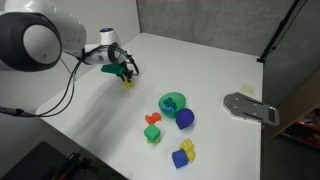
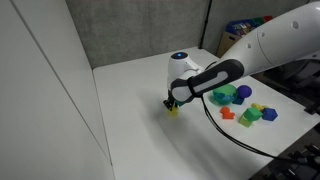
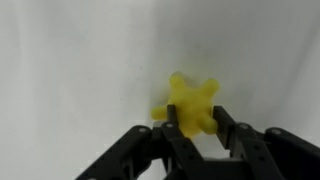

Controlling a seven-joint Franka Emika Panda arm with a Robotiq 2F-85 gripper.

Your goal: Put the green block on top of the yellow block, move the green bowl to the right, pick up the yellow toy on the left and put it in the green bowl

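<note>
The yellow toy [image 3: 190,95], a small bright star shape, lies on the white table at the left, apart from the other toys. My gripper [image 3: 197,118] is down over it, with one black finger against each side of it. In both exterior views the yellow toy [image 1: 128,83] [image 2: 172,111] shows just under the gripper [image 1: 124,74] [image 2: 172,103]. The teal-green bowl [image 1: 172,101] [image 2: 225,95] stands to the right among the other toys. The green block [image 1: 153,135] [image 2: 249,117] sits near the front. The yellow block is there too.
A blue ball [image 1: 185,119] stands beside the bowl, and an orange piece [image 1: 152,119] lies next to the green block. A blue and yellow block pair [image 1: 184,153] is near the front edge. A grey metal plate [image 1: 250,108] lies at the right. A black cable [image 2: 235,140] hangs from the arm.
</note>
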